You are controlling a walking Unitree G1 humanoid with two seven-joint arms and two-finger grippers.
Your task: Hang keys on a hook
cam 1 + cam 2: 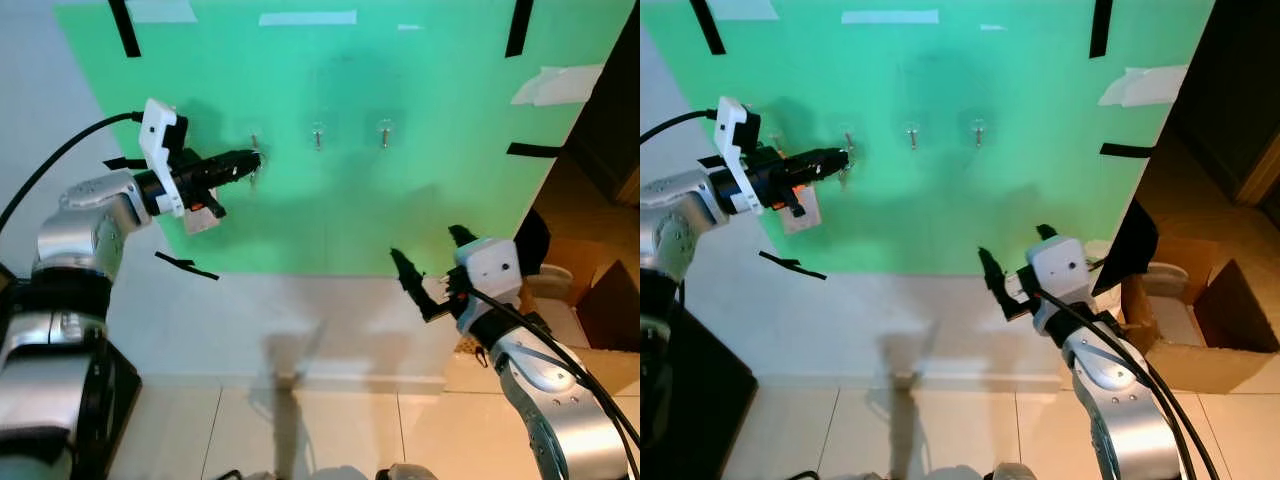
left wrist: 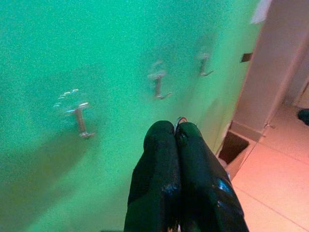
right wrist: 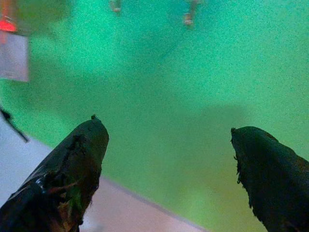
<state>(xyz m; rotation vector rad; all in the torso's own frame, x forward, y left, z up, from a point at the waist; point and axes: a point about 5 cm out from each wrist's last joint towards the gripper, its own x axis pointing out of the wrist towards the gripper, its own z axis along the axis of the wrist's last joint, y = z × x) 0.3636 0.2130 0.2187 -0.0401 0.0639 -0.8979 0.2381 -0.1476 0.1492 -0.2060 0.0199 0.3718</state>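
Observation:
Three small metal hooks sit in a row on the green sheet (image 1: 400,200) on the wall: left hook (image 1: 254,140), middle hook (image 1: 317,135), right hook (image 1: 384,130). My left gripper (image 1: 250,158) is raised with its tips just below and beside the left hook, shut on the keys (image 1: 253,178), which dangle under the fingertips. In the left wrist view the fingers (image 2: 164,164) are pressed together with a bit of key ring (image 2: 181,119) at their tip, and the left hook (image 2: 81,121) is close. My right gripper (image 1: 428,245) hangs low at the right, open and empty.
A white wall plate (image 1: 200,220) sits under my left gripper. Black tape strips (image 1: 185,265) hold the sheet's edges. To the right are a dark doorway (image 1: 1240,100) and an open cardboard box (image 1: 1210,320). Tiled floor (image 1: 300,430) lies below the wall.

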